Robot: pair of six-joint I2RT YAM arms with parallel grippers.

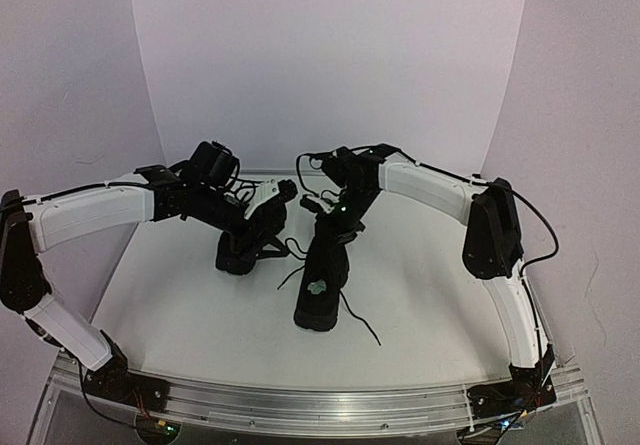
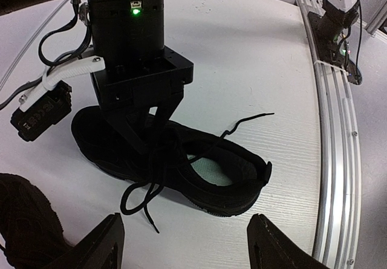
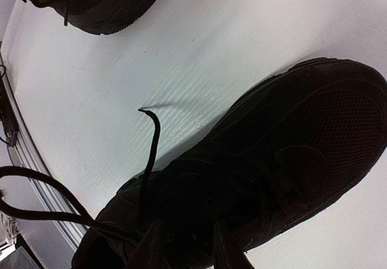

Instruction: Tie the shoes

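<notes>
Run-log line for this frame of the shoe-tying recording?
stage: near shoe untied | right gripper: at its laces, grip unclear | left gripper: open, clear of shoe | other shoe: lying apart

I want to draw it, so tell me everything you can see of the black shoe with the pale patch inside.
This all-black low-top sneaker stands on its sole in the middle of the white table, heel towards the arm bases. Its toe looks like mesh above a dark rubbery sole. A pale patch shows inside its opening. Its thin black laces are untied, and some trail onto the table. The right gripper reaches down to the lacing; whether it pinches a lace I cannot tell.
</notes>
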